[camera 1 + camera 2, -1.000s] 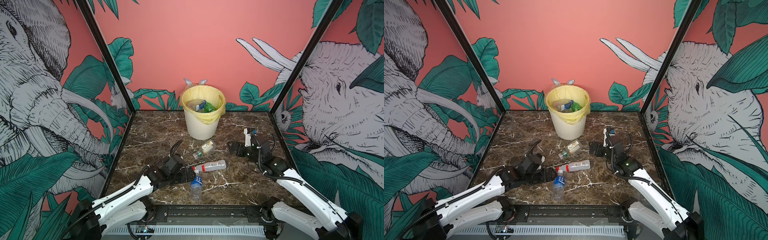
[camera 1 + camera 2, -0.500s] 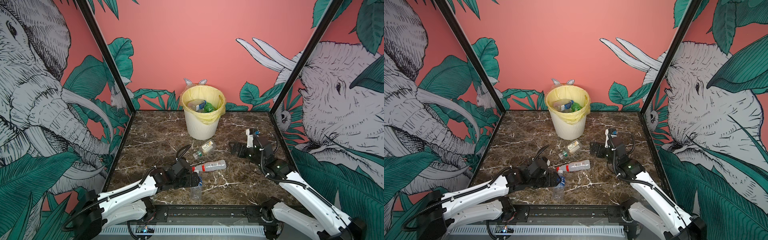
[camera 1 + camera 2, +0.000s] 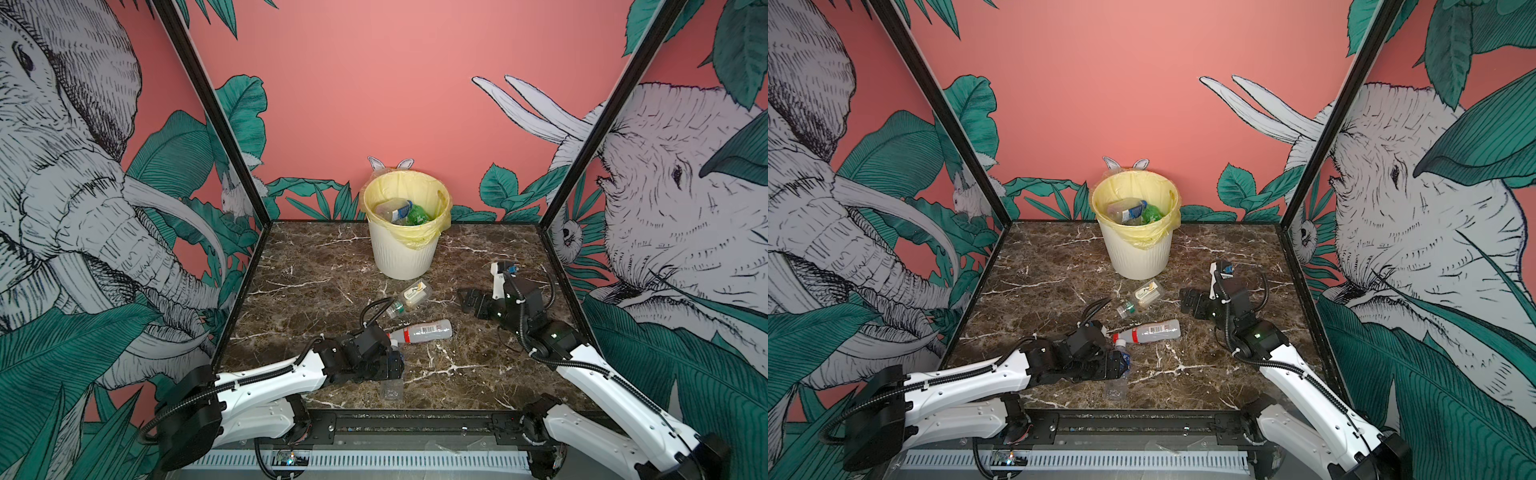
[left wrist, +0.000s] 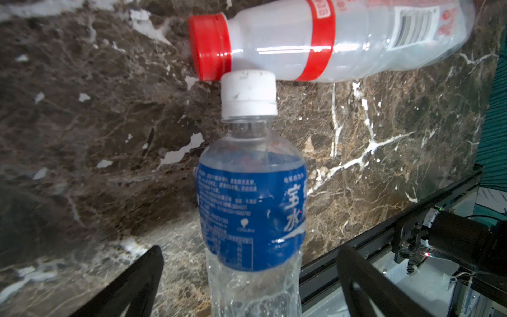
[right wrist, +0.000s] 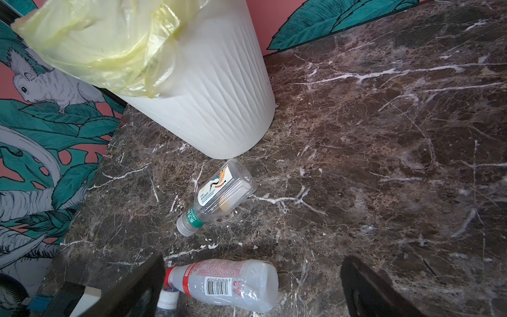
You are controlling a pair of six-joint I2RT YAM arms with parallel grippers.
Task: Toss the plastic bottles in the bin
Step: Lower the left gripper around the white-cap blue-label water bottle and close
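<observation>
So 3 plastic bottles (image 5: 225, 282) are lying loose on the marble tabletop (image 3: 316, 266) in front of the bin (image 3: 401, 257), which sits by the back wall with at least 2 inside, a clear bottle (image 3: 395, 209) and a green bottle (image 3: 419, 216). The left gripper (image 4: 251, 252) is spread wide with a finger on either side of the blue-label bottle (image 4: 251, 208) near the front edge, not squeezing it, and that bottle's white cap butts against the neck of the red-cap bottle (image 4: 343, 41). The right gripper (image 3: 468, 302) is wide open too, holding nothing, off to the right of the little green-banded bottle (image 3: 409, 297) that lies just in front of the bin.
</observation>
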